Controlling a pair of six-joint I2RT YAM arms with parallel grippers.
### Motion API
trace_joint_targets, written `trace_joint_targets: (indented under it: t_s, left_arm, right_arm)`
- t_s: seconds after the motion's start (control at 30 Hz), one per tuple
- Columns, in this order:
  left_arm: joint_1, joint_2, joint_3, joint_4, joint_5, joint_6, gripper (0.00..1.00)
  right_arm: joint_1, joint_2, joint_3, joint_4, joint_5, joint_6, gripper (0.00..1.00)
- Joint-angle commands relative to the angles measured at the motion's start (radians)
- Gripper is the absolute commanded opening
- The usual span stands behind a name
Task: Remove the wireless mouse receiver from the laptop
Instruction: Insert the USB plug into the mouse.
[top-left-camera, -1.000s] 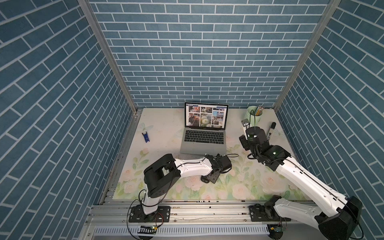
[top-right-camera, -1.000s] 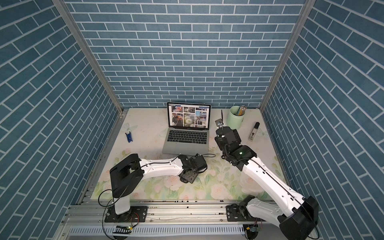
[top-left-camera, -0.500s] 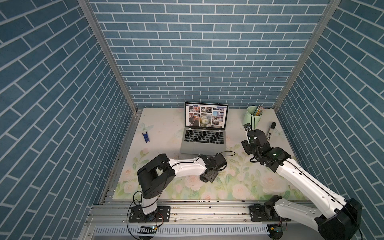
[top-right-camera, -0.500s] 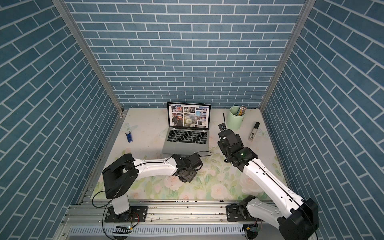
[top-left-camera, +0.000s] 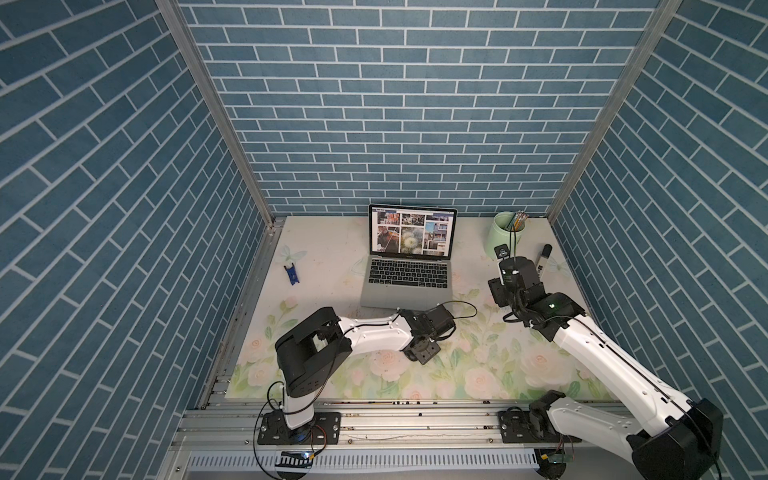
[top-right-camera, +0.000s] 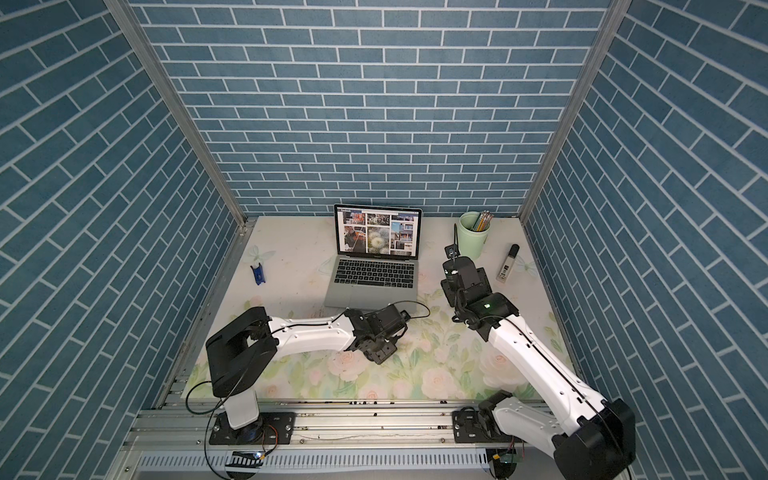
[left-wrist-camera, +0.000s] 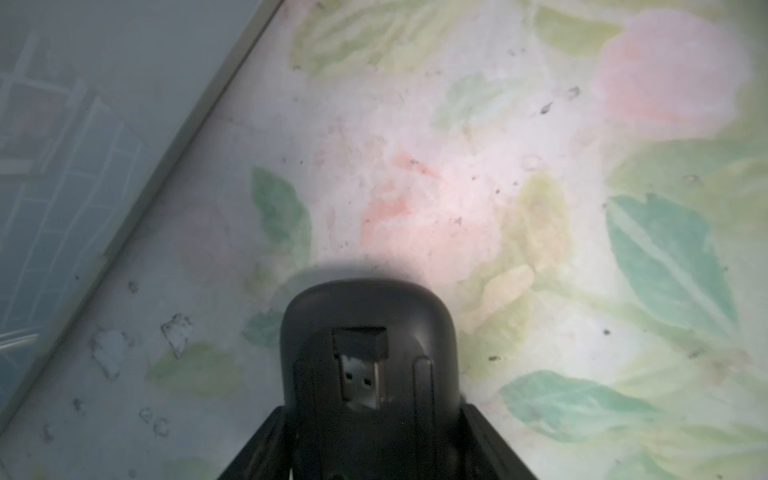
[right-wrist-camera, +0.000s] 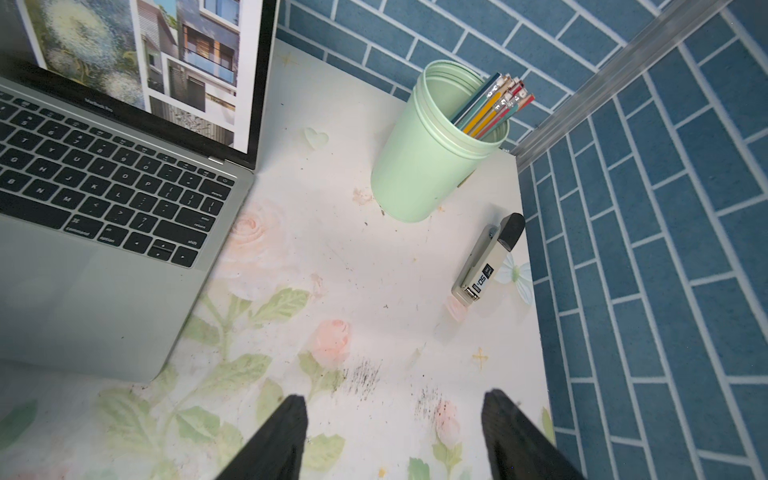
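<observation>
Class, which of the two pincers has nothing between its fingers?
The right pincer: its fingers stand apart with only the floral table between them. The left pincer has the black mouse between its fingers, with the receiver seated in it.

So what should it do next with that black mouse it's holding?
Probably lower the black mouse level onto the table and let go. The left gripper clasps its sides, and the wireless mouse receiver already lies in a recess on it, metal plug exposed, so nothing remains to pull from the laptop.
</observation>
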Motion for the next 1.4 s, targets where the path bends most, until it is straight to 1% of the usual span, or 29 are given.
trace_joint_targets:
  t_s: [0.0, 0.1, 0.3, 0.53, 0.6, 0.67, 0.73, 0.8, 1.07, 1.23, 1.37]
  left_arm:
    - [0.005, 0.031, -0.003, 0.042, -0.020, 0.170, 0.56]
    - [0.005, 0.025, -0.011, 0.083, -0.023, 0.263, 0.56]
    - [0.007, 0.035, -0.005, 0.126, 0.029, 0.408, 0.55]
    - [0.013, 0.104, 0.054, 0.097, 0.098, 0.493, 0.55]
    - [0.014, 0.123, 0.070, 0.087, 0.112, 0.510, 0.57]
    - [0.014, 0.140, 0.081, 0.079, 0.119, 0.519, 0.59]
    - [0.018, 0.156, 0.090, 0.073, 0.128, 0.519, 0.67]
    - [0.020, 0.169, 0.095, 0.070, 0.136, 0.518, 0.71]
    - [0.022, 0.183, 0.097, 0.062, 0.130, 0.517, 0.75]
    - [0.024, 0.170, 0.117, 0.038, 0.086, 0.499, 0.78]
    - [0.033, 0.103, 0.129, 0.024, 0.027, 0.467, 0.80]
  right_arm:
    - [-0.022, -0.007, 0.008, -0.029, -0.008, 0.050, 0.70]
    - [-0.039, -0.006, 0.013, -0.030, -0.011, 0.052, 0.70]
    - [-0.066, 0.008, 0.018, -0.031, -0.017, 0.052, 0.69]
    - [-0.088, 0.031, 0.023, -0.034, -0.023, 0.057, 0.69]
    - [-0.094, 0.037, 0.023, -0.034, -0.024, 0.059, 0.69]
    - [-0.098, 0.042, 0.023, -0.034, -0.028, 0.061, 0.69]
    - [-0.101, 0.046, 0.024, -0.033, -0.033, 0.063, 0.69]
    - [-0.104, 0.052, 0.024, -0.030, -0.039, 0.064, 0.68]
    - [-0.112, 0.076, 0.032, -0.020, -0.056, 0.050, 0.68]
    - [-0.125, 0.075, 0.035, -0.017, -0.063, 0.036, 0.68]
    - [-0.143, 0.074, 0.044, -0.016, -0.070, 0.029, 0.68]
